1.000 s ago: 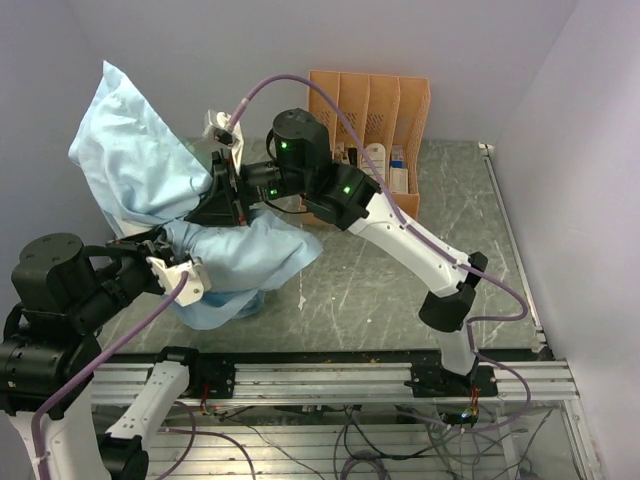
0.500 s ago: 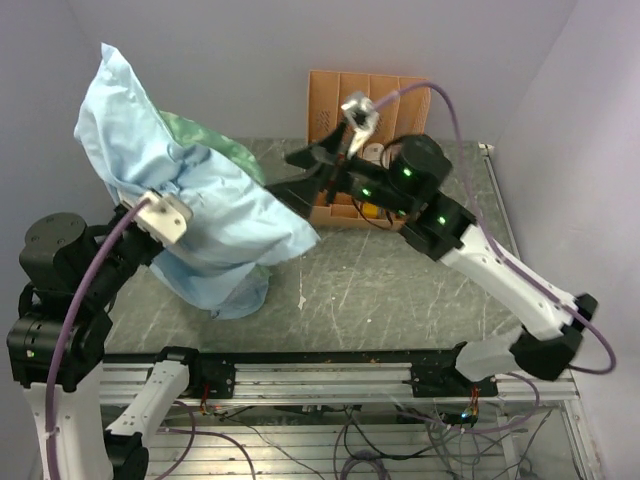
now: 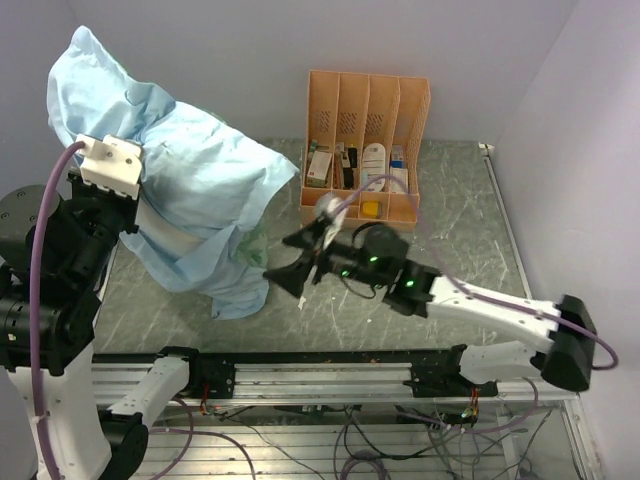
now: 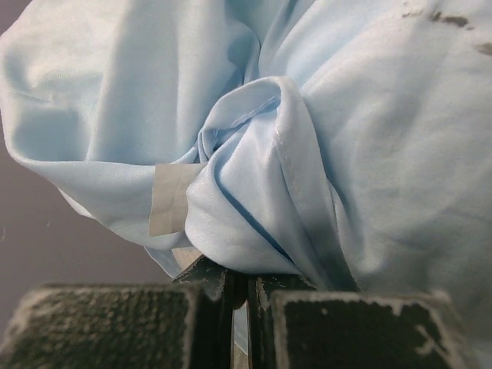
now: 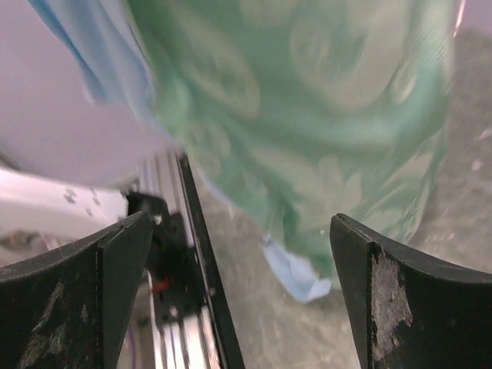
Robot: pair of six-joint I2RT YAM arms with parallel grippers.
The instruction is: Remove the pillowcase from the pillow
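Note:
The pillowcase [image 3: 205, 180] hangs as a big light-blue bundle over the table's left side. Its mint-green patterned face [image 5: 307, 115] shows low down at its right. My left gripper [image 4: 240, 280] is raised high and shut on a bunched blue fold [image 4: 254, 200] of the pillowcase. The pillow is hidden inside the cloth. A pale strip [image 3: 165, 240] shows between the folds, and I cannot tell what it is. My right gripper [image 3: 283, 262] is well above the table, just right of the hanging cloth. It points at the cloth, open and empty [image 5: 240, 223].
An orange file rack [image 3: 368, 100] holding small items stands at the back centre. The metal rail [image 3: 320, 375] runs along the near edge. Walls close in at the left, back and right. The pillowcase's lowest corner [image 3: 235, 300] hangs down to the scratched tabletop.
My right gripper let go of the cloth, opened wide and swung from the back down to well above the table's front middle. My left arm lifted the pillowcase higher and to the left.

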